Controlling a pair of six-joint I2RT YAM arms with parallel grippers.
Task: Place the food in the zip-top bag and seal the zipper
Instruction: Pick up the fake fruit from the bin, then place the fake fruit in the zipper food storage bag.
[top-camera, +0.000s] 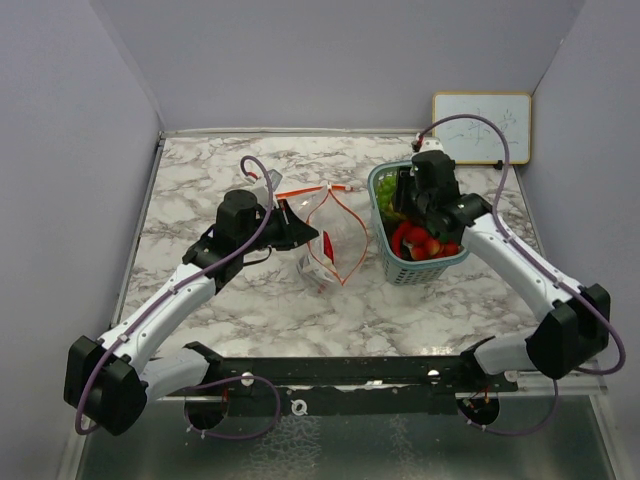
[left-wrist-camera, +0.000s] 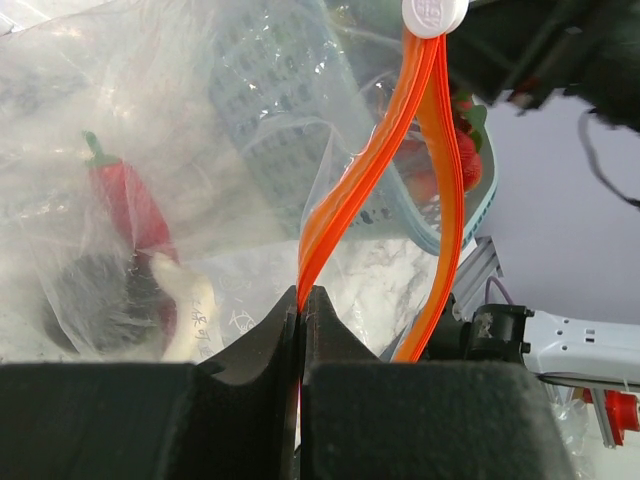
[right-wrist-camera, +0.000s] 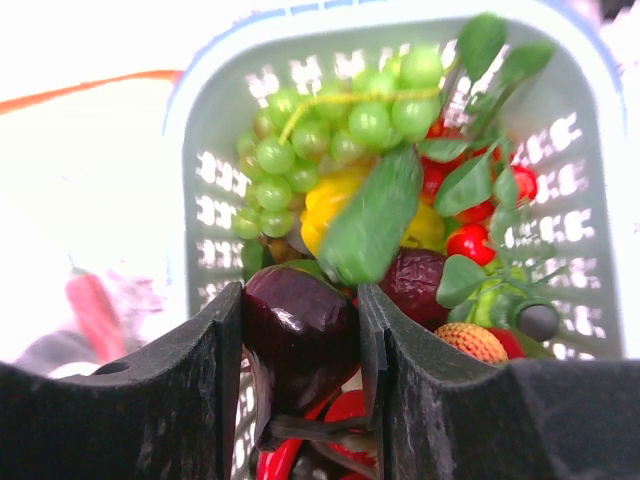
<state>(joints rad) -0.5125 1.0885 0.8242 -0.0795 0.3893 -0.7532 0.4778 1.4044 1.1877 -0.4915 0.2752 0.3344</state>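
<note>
The clear zip-top bag (top-camera: 325, 240) lies in the middle of the table with its mouth spread. My left gripper (left-wrist-camera: 303, 292) is shut on one side of the orange-red zipper (left-wrist-camera: 400, 130), just below its white slider (left-wrist-camera: 433, 12). A red chili (left-wrist-camera: 125, 195) lies inside the bag. The rest of the food (top-camera: 420, 240) fills the teal basket (top-camera: 375, 185) to the right of the bag. My right gripper (right-wrist-camera: 300, 295) reaches into the basket, both pads pressed on a dark purple eggplant (right-wrist-camera: 300, 330). Green grapes (right-wrist-camera: 330, 125) and a yellow pepper (right-wrist-camera: 325, 205) lie behind it.
A small whiteboard (top-camera: 481, 127) leans on the back right wall. Grey walls close the marble table (top-camera: 200, 180) on three sides. A black rail (top-camera: 350, 370) carrying the arm bases runs along the near edge. The basket wall (right-wrist-camera: 215, 150) stands close on my right gripper's left.
</note>
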